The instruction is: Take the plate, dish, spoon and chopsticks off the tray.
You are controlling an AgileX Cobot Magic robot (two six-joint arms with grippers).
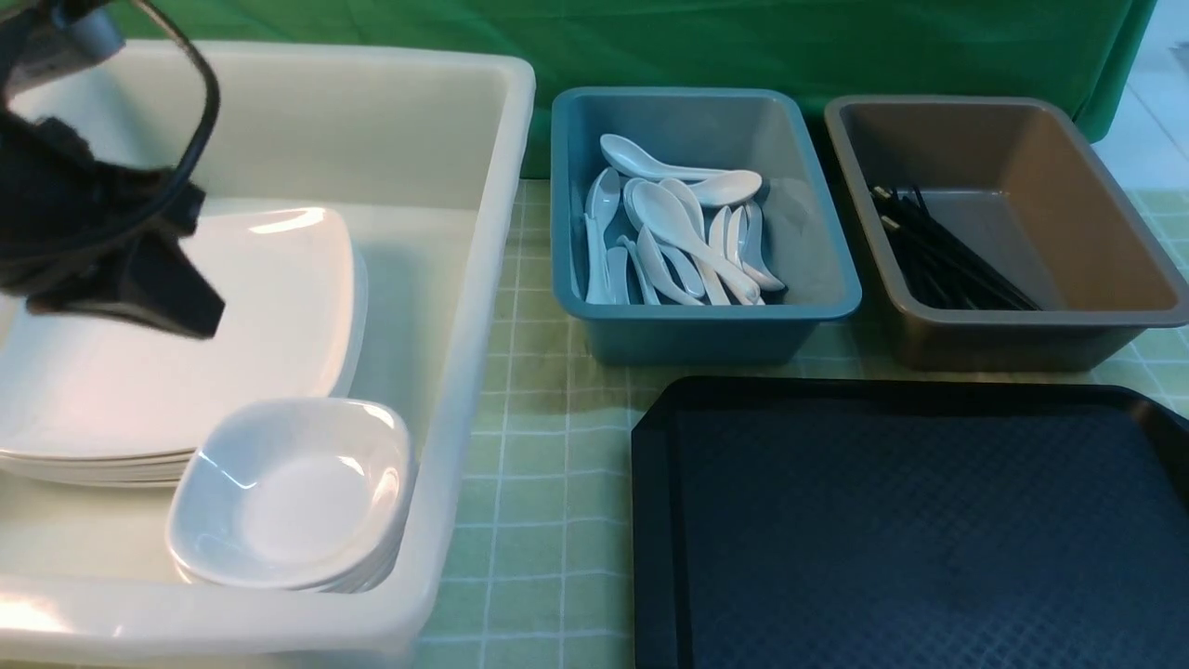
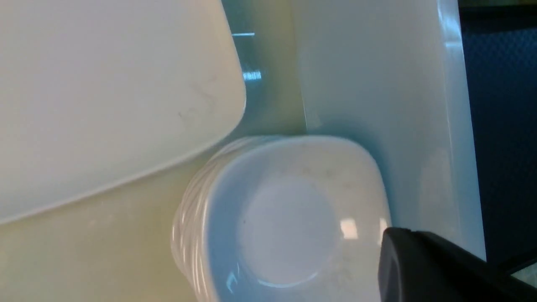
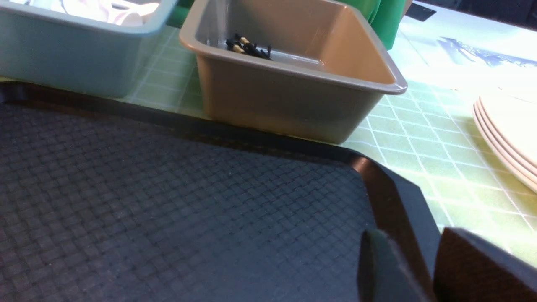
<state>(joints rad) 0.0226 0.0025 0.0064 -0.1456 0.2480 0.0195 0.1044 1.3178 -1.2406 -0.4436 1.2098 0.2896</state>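
You are holding your left gripper above the stack of large white plates in the big white tub, its fingertips pressed together with nothing between them. The plates are lying flat inside that tub, and the stacked small white dishes are nestling beside them, near the tub's wall. In the right wrist view, your right gripper is hanging over the tray near its rim, its fingertips standing apart and holding nothing. The black tray is lying on the green checked cloth, its textured surface showing bare wherever you are seeing it. Beyond the tray, the blue tub is holding a jumble of white spoons, some lying across others. Beside it, the brown tub is keeping the black chopsticks, which are leaning together toward one side. In the right wrist view, you are also seeing a stack of round, pale items sitting on the cloth, partly cut off by the frame.
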